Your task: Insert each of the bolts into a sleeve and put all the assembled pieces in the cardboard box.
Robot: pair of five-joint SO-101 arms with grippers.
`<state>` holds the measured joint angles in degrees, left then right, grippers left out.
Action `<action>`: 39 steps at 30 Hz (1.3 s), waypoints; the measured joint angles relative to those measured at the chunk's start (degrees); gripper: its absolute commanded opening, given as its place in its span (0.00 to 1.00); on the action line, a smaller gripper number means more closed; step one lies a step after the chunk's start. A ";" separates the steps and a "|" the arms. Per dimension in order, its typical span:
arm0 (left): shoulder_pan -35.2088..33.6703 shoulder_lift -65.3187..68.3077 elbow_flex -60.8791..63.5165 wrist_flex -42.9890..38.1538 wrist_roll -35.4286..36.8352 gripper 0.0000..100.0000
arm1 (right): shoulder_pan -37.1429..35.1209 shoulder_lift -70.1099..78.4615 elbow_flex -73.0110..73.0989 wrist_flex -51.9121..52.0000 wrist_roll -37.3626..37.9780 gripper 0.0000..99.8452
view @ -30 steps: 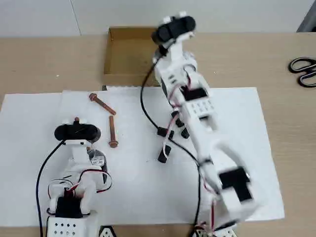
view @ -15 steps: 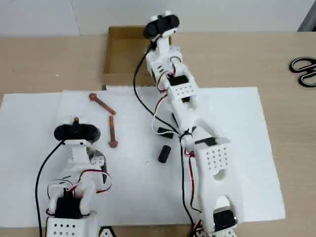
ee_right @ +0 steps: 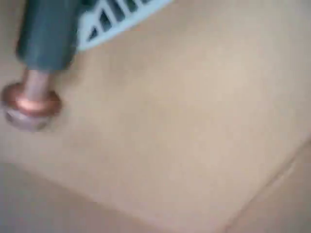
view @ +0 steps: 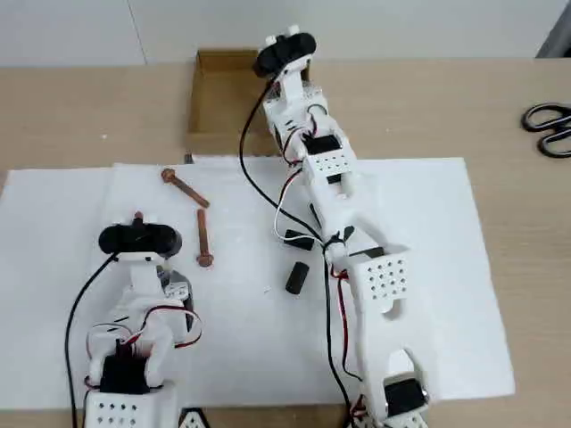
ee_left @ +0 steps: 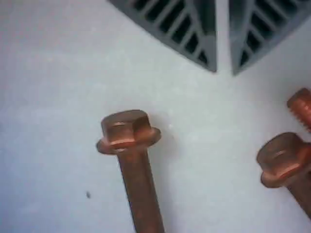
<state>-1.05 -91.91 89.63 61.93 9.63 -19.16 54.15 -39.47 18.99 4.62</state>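
Observation:
My right gripper [ee_right: 68, 29] is shut on a dark sleeve [ee_right: 46, 34] with a copper bolt head [ee_right: 30, 104] sticking out of it, just above the floor of the cardboard box [ee_right: 184, 126]. In the high view the right arm [view: 308, 143] stretches over the cardboard box [view: 219, 98]. My left gripper [ee_left: 223, 68] hangs shut and empty over the white sheet, close to two bolt heads [ee_left: 129, 132] [ee_left: 284, 158]. Two loose bolts [view: 184, 187] [view: 203, 236] lie ahead of the left arm [view: 138, 267]. A black sleeve [view: 296, 277] lies near mid-sheet.
A white paper sheet [view: 428, 223] covers the wooden table. Black scissors [view: 549, 125] lie at the far right edge. Another small black piece [view: 300, 239] sits partly under the right arm's cables. Open sheet lies between the two arms.
The right arm has shifted a little to the left, with its gripper over the box. The left arm has kept still.

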 measured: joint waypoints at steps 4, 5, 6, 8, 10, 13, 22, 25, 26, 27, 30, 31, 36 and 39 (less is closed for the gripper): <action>0.00 0.00 0.00 0.00 -0.18 0.01 | -0.44 -3.96 0.00 7.30 0.00 0.16; 0.00 0.00 0.00 0.00 -0.18 0.01 | -0.79 -5.80 0.00 9.93 0.00 0.16; 0.00 0.00 0.00 0.00 -0.18 0.01 | -1.05 -7.82 0.00 12.75 0.00 0.16; 0.00 0.00 0.00 0.00 -0.18 0.01 | -2.29 -11.87 -0.09 19.34 -0.79 0.16; 0.00 0.00 0.00 0.00 -0.18 0.01 | -3.43 -15.82 -0.09 26.64 -2.29 0.16; 0.00 0.00 0.00 0.00 -0.18 0.01 | -4.40 -21.19 -0.09 38.33 -3.34 0.16; 0.00 0.00 0.00 0.00 -0.18 0.01 | -5.01 -27.08 -0.26 71.56 -7.47 0.16; 0.00 0.00 0.00 0.00 -0.18 0.01 | -5.01 -27.08 -0.09 75.78 -9.67 0.16; 0.00 0.00 0.00 0.00 -0.18 0.01 | -5.01 -27.08 0.26 76.22 -10.37 0.16; 0.00 0.00 0.00 0.00 -0.18 0.01 | -5.01 -27.08 0.79 76.31 -10.73 0.16; 0.00 0.00 0.00 0.00 -0.18 0.01 | -5.54 -27.08 2.37 76.66 -10.81 0.16; 0.00 0.00 0.00 0.00 -0.18 0.01 | -5.98 -27.08 2.46 76.66 -10.81 0.16; 0.00 0.00 0.00 0.00 -0.18 0.01 | -6.07 -27.08 3.34 76.66 -9.05 0.16; 0.00 0.00 0.00 0.00 -0.18 0.01 | -5.27 -27.08 3.34 76.66 -3.34 0.16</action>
<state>-1.05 -91.91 89.63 61.93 9.45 -24.44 27.08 -36.13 95.65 1.27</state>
